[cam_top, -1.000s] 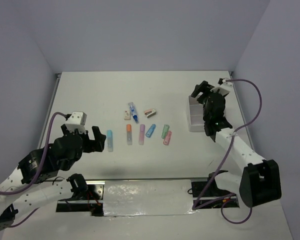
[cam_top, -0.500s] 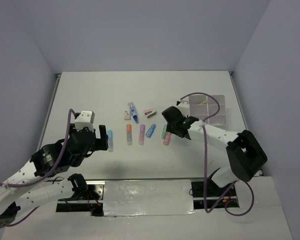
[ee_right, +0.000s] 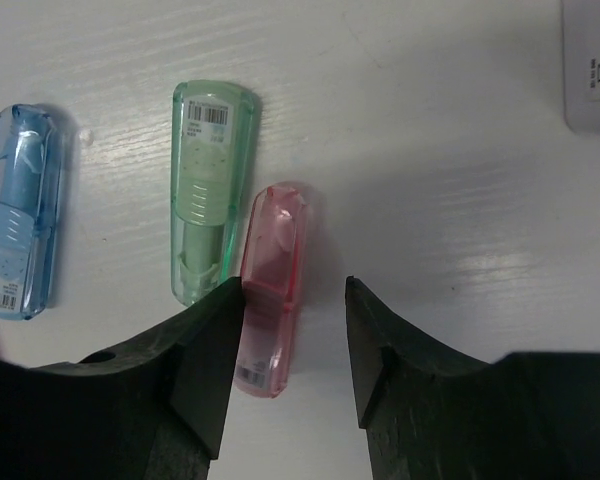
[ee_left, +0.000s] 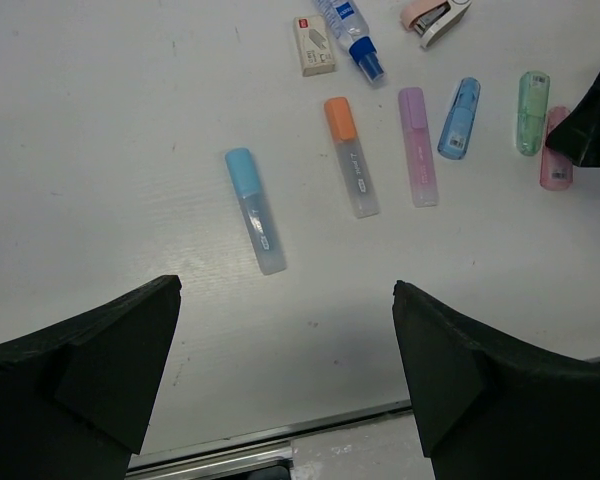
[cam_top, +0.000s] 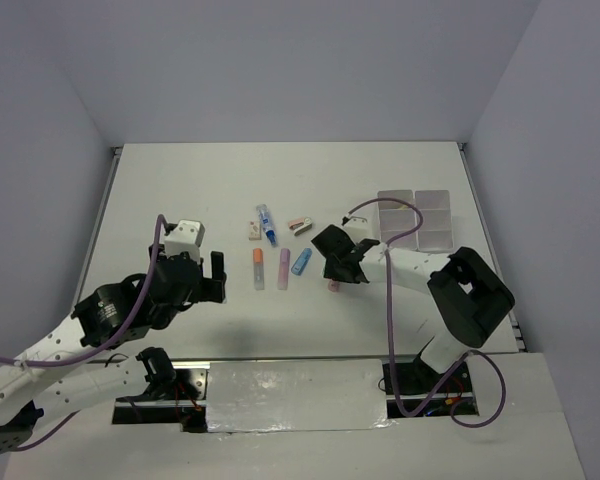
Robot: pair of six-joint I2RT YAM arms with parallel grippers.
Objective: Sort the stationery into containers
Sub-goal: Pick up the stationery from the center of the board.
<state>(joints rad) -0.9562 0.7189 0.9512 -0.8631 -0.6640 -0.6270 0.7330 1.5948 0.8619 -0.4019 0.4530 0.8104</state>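
Now the right gripper (ee_right: 292, 292) has left the containers (cam_top: 435, 225) at the table's right edge and straddles the pink translucent case (ee_right: 270, 250), jaws unclenched; the left gripper (ee_left: 285, 290) hangs released; pickup follows

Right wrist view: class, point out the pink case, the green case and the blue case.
pink case (ee_right: 272, 290): right wrist view, middle of its translucent body.
green case (ee_right: 212, 190): right wrist view, centre of its body.
blue case (ee_right: 20, 210): right wrist view, centre of its body.

Markers (cam_top: 283, 268) lie in a row left of the containers (cam_top: 435, 200).
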